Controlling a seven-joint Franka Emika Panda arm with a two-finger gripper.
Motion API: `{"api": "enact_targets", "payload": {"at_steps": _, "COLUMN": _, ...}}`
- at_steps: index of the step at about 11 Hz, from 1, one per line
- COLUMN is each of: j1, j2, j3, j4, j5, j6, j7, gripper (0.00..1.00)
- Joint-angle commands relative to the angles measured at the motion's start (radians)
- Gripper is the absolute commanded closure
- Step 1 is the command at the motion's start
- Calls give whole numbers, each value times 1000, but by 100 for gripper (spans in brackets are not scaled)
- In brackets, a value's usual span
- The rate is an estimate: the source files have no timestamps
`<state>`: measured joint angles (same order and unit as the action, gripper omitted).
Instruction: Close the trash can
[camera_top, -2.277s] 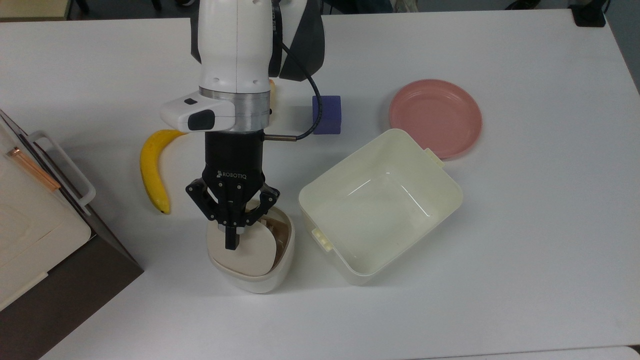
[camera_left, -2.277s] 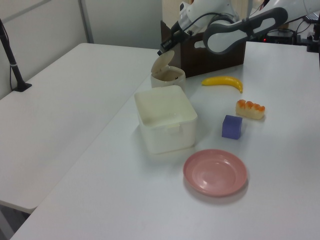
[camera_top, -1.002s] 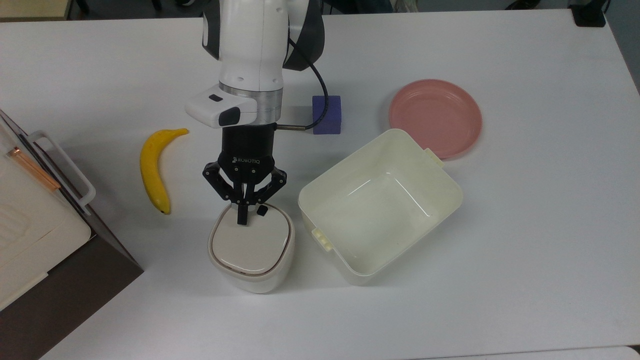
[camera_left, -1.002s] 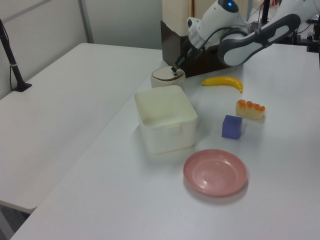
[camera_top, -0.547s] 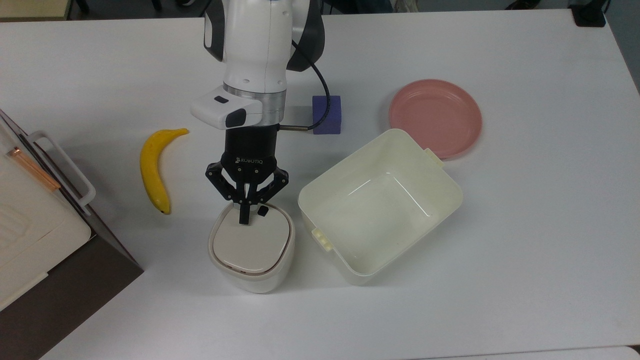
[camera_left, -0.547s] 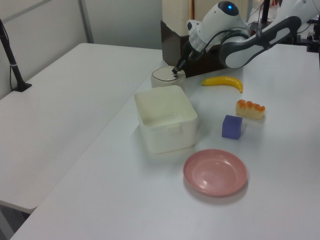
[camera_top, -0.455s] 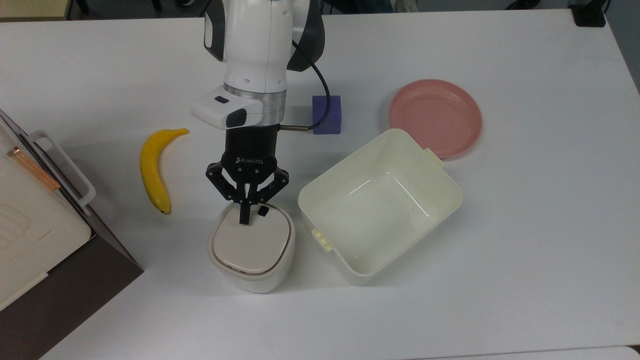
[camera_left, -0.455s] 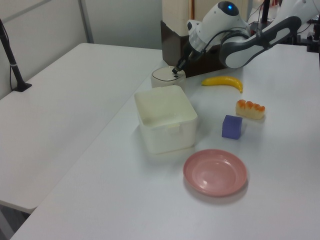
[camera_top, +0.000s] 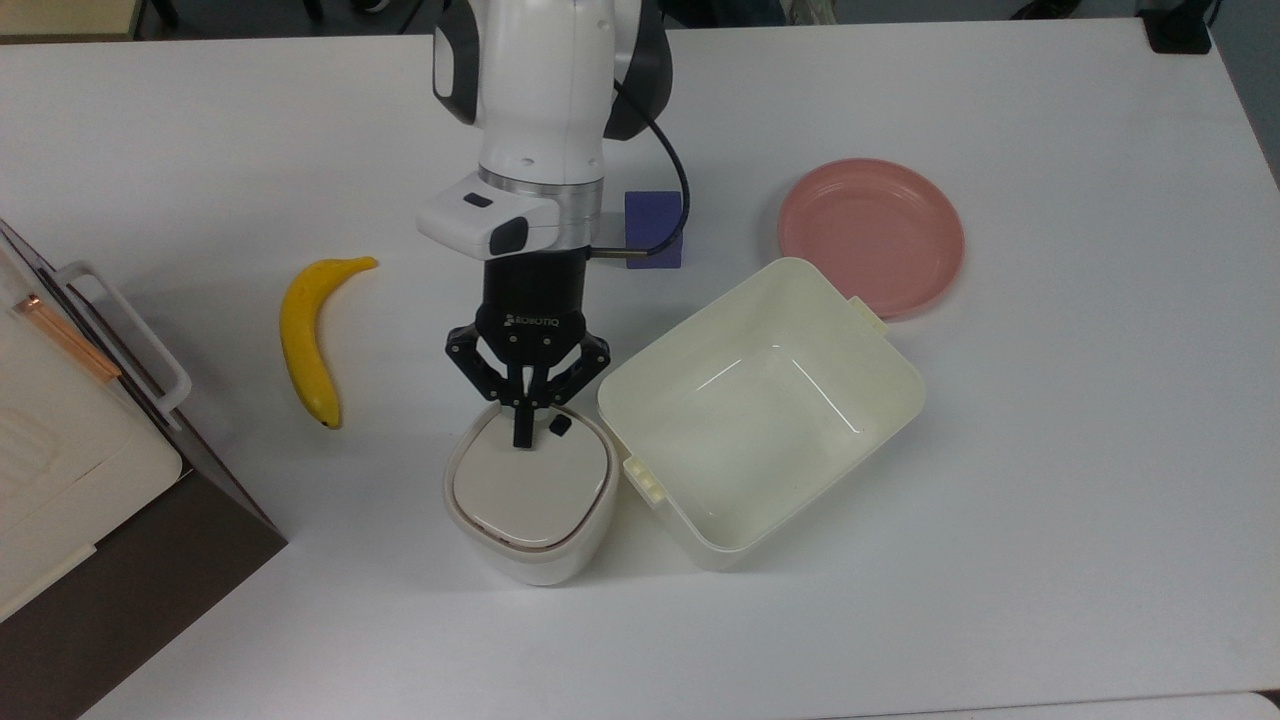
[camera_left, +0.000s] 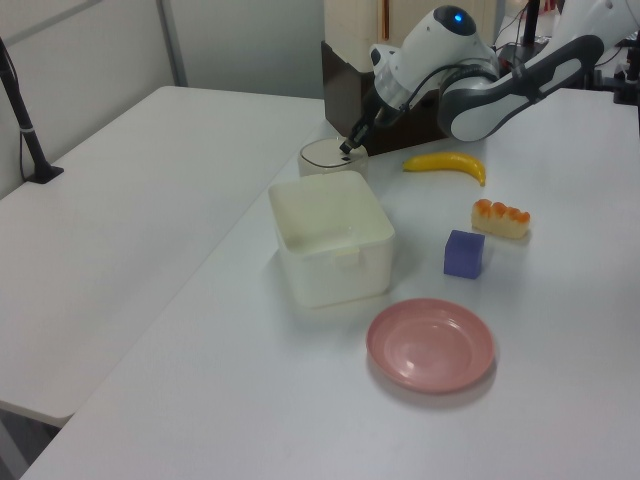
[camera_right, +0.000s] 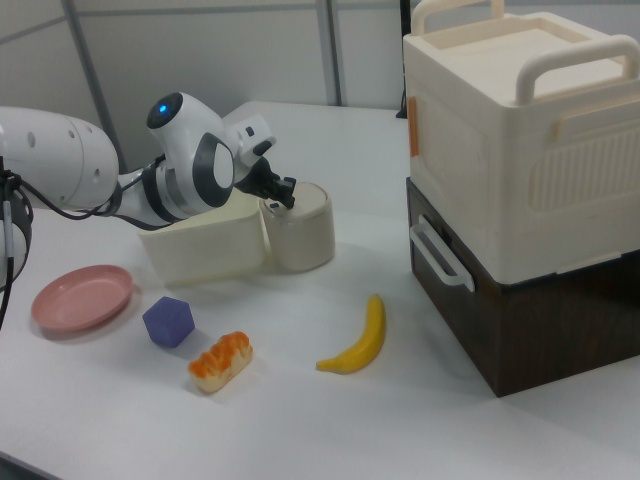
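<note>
On the wide white table (camera_top: 1050, 500) the big cream plastic tub with no lid (camera_top: 760, 410) sits in the middle, and the small cream-white rounded trash can with a flat beige lid (camera_top: 530, 495) stands right against the tub's side, on the top view's left of it. The lid lies flat on the can, so the can looks closed. The black two-finger gripper (camera_top: 520, 432) points down at the back edge of the lid, next to the small dark square button (camera_top: 560, 426). Its fingers are pinched together with nothing between them.

What could go wrong? The tip sits very near the button. If it slides sideways as it leaves, it may press the button and the lid may pop up again. If the arm pushes more, the light can may bump harder into the tub or tip over. The long yellow banana (camera_top: 305, 340) lies well apart, so it looks safe.

A couple of seconds ago the lid stood up and open; now it is down. Half a second ago there was a gap between can and tub. The can and the gripper have both slid toward the tub, and the gap is gone.
</note>
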<state>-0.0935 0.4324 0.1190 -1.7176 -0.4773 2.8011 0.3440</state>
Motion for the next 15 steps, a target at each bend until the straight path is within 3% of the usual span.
{"api": "enact_targets", "payload": {"at_steps": 1, "j1": 35, "j2": -14, "j3": -7, "j4": -71, "j5": -32, "j6": 20, "j7": 58, "gripper": 100}}
{"api": "enact_targets", "payload": {"at_steps": 3, "j1": 37, "j2": 2, "j3": -7, "j4": -77, "j5": -72, "j6": 20, "j7": 73, "gripper": 100}}
{"api": "enact_targets", "payload": {"at_steps": 4, "j1": 35, "j2": 8, "j3": -7, "j4": -77, "j5": -124, "j6": 20, "j7": 113, "gripper": 100}}
{"api": "enact_targets", "payload": {"at_steps": 7, "j1": 26, "j2": 29, "j3": -7, "j4": -77, "j5": -387, "j6": 21, "j7": 338, "gripper": 100}}
{"api": "enact_targets", "payload": {"at_steps": 8, "j1": 21, "j2": 29, "j3": -7, "j4": -71, "j5": -415, "j6": 20, "j7": 386, "gripper": 100}}
{"api": "enact_targets", "payload": {"at_steps": 10, "j1": -11, "j2": -3, "j3": -2, "j4": -44, "j5": -377, "j6": 15, "j7": 395, "gripper": 100}}
{"api": "enact_targets", "payload": {"at_steps": 13, "j1": -37, "j2": -67, "j3": 18, "j4": -33, "j5": -137, "j6": -52, "j7": 318, "gripper": 100}}
{"api": "enact_targets", "payload": {"at_steps": 15, "j1": -35, "j2": -104, "j3": 28, "j4": 21, "j5": 56, "j6": -224, "j7": 197, "gripper": 100}}
